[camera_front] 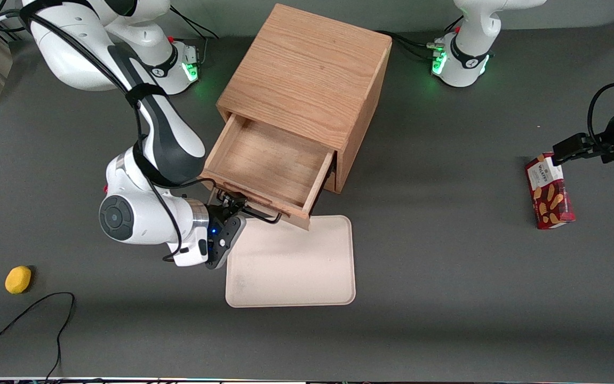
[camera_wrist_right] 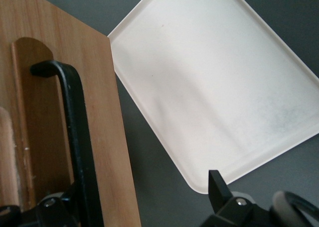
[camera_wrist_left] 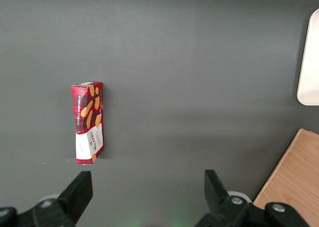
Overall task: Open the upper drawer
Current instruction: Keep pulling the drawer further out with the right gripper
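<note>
1 risk for you: the gripper [camera_front: 233,209], fingers apart around the handle [camera_wrist_right: 75,137], could snag the upper drawer [camera_front: 264,165] when retreating.

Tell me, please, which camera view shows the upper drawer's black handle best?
The right wrist view: the black handle fills it close up against the upper drawer front, one finger of the open gripper beside it. The front view shows only a thin wire past the gripper; the left wrist view shows none.

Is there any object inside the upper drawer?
No, the upper drawer stands pulled out with bare wood inside, and the gripper is at its handle.
</note>
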You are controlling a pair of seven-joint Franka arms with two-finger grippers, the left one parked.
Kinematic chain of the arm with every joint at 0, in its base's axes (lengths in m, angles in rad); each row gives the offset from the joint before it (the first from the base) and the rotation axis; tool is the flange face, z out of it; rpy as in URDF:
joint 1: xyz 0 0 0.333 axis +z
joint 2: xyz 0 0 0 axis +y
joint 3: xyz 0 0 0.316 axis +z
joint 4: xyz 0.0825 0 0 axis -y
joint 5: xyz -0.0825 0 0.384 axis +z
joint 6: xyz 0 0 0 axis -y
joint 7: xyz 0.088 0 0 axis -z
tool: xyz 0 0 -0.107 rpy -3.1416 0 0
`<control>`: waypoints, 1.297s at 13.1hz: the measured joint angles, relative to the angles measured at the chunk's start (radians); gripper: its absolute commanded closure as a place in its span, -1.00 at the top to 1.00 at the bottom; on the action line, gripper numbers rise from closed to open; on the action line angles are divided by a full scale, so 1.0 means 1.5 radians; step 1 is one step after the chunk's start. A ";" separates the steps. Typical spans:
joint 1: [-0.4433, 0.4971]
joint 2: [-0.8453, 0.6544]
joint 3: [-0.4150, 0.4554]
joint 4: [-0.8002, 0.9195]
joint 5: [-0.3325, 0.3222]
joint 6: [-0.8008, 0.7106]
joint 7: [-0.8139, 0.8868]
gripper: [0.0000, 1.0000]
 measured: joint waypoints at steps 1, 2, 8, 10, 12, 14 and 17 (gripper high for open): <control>-0.002 0.001 0.000 0.003 0.000 0.000 -0.001 1.00; -0.005 0.001 0.000 0.005 0.000 0.000 -0.001 1.00; -0.011 0.015 0.000 0.030 -0.001 -0.002 -0.003 1.00; -0.012 0.022 -0.001 0.040 -0.001 -0.002 -0.003 1.00; -0.012 0.031 -0.001 0.050 -0.001 -0.002 -0.003 1.00; -0.015 0.036 -0.001 0.059 -0.001 -0.001 -0.003 1.00; -0.022 0.046 -0.002 0.073 -0.001 -0.001 -0.004 1.00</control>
